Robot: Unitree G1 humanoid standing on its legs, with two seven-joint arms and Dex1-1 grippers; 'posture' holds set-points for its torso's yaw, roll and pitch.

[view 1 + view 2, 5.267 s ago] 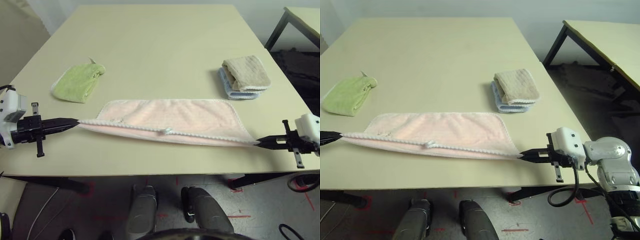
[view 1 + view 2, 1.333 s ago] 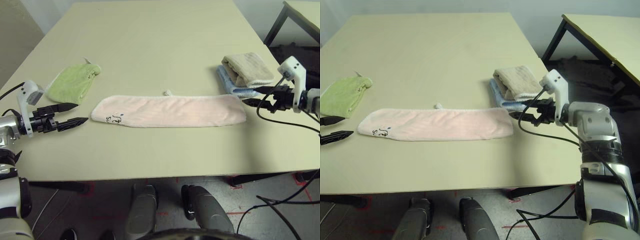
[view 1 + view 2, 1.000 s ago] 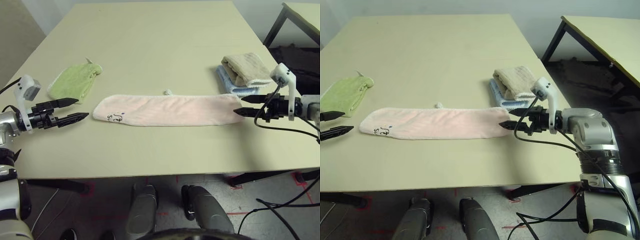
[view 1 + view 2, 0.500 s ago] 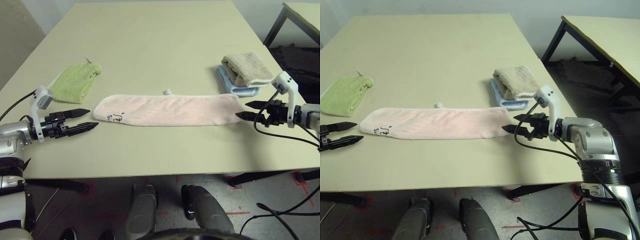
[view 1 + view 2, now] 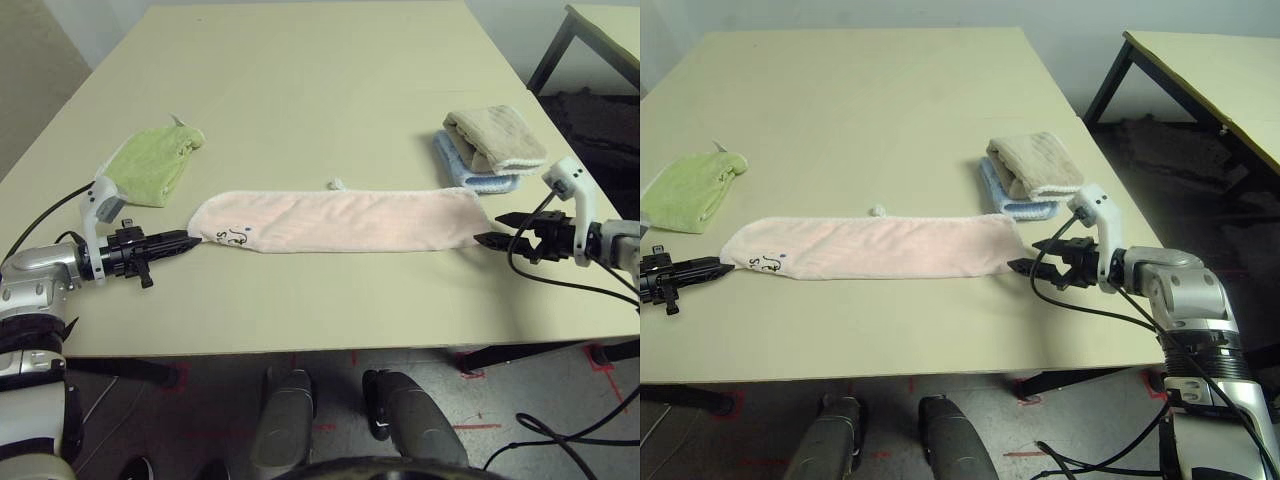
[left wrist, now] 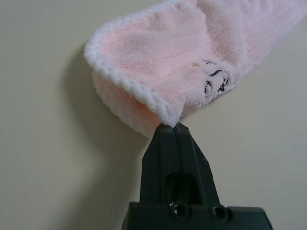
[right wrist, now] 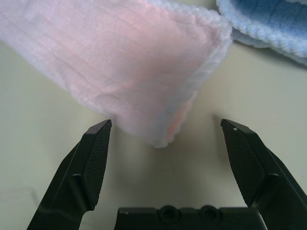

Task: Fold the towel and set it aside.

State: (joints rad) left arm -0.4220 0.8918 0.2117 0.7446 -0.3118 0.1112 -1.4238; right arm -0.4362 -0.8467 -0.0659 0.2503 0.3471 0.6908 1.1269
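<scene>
The towel (image 5: pixel 340 220), pale pink with white edging, lies folded into a long strip across the near part of the table (image 5: pixel 320 80). Dark lettering (image 5: pixel 236 235) marks its left end, and a small white loop (image 5: pixel 335 184) pokes out at its far edge. My left gripper (image 5: pixel 195 240) is shut, and its tips (image 6: pixel 175 129) pinch the white edging at the towel's left corner. My right gripper (image 5: pixel 489 228) is open at the right end. In the right wrist view its fingers (image 7: pixel 98 153) stand apart on either side of that corner (image 7: pixel 168 134) without touching it.
A light green cloth (image 5: pixel 150 165) lies behind my left gripper. A beige folded towel (image 5: pixel 495 138) rests on a light blue one (image 5: pixel 470 172) just behind the right gripper. The table's front edge is close below both arms. A second table (image 5: pixel 1210 70) stands off to the right.
My left gripper has moved right to the towel's left corner and has shut on its edging. The right gripper has opened and has shifted at the right end.
</scene>
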